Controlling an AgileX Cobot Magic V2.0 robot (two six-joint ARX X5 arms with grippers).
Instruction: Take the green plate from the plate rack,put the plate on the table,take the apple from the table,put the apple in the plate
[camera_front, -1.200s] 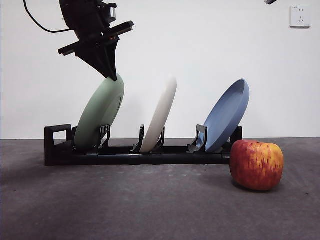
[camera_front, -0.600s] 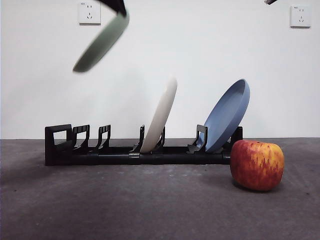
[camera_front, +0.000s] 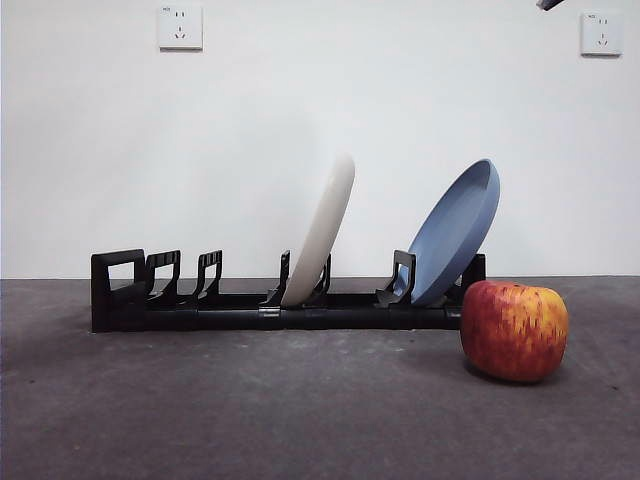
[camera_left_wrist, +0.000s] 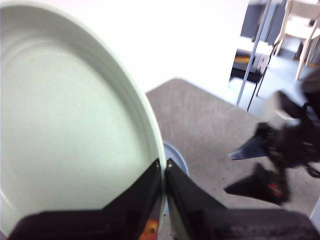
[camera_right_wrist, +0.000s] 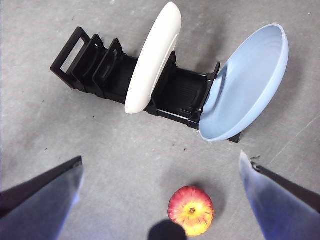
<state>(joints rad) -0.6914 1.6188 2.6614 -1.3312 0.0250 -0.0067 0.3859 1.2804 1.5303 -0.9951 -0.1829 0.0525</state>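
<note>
The left gripper (camera_left_wrist: 163, 167) is pinching the rim of the green plate (camera_left_wrist: 65, 130) between its jaws, holding it in the air above the table (camera_front: 300, 410), out of the front view. The plate rack (camera_front: 270, 300) is carrying only the cream-white plate (camera_front: 322, 228) and the blue plate (camera_front: 455, 230). The apple (camera_front: 514, 329) is sitting on the table just beside the rack's blue-plate end, while the right gripper (camera_right_wrist: 160, 200) is hovering above it, jaws spread wide.

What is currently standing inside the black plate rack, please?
The plate rack holds a cream-white plate and a blue plate; its handle-end slots are bare. The green plate is out, clamped by the left gripper.
</note>
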